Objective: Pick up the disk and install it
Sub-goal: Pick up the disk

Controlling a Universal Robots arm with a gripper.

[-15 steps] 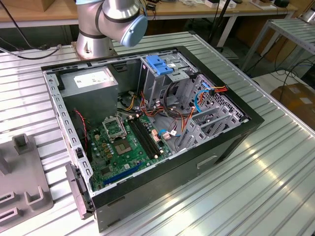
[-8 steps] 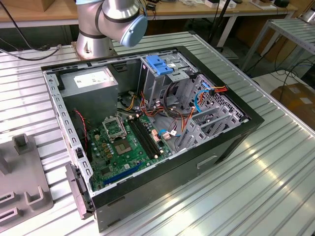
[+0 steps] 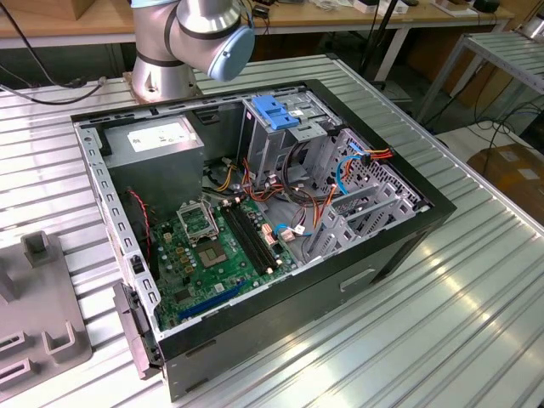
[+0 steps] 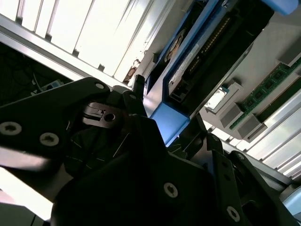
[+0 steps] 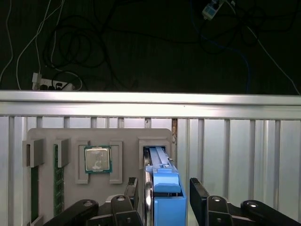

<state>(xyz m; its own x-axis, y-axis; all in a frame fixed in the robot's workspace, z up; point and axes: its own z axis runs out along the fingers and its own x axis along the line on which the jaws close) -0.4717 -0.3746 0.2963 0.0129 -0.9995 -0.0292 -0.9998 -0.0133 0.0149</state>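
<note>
The disk [image 5: 162, 186], grey metal in a light blue carrier rail, stands on edge in a slot of the grey fixture tray [image 5: 127, 136]. My gripper [image 5: 164, 189] straddles it, one black finger on each side. The fingers [image 5: 198, 192] are open; a narrow gap shows between this finger and the blue rail. In the second wrist view the disk [image 4: 188, 70] runs away from the black gripper body, its blue rail end closest. The open computer case [image 3: 255, 212] lies on the slatted metal table in the exterior view, with the metal drive cage [image 3: 285, 136] at its back.
The fixture tray also holds a processor chip [image 5: 98, 159] and memory sticks [image 5: 59, 183]. The table's edge rail [image 5: 150, 103] runs just beyond the tray, with cables on the dark floor past it. The arm's base [image 3: 183, 42] stands behind the case. A blue handle [image 3: 276, 110] tops the drive cage.
</note>
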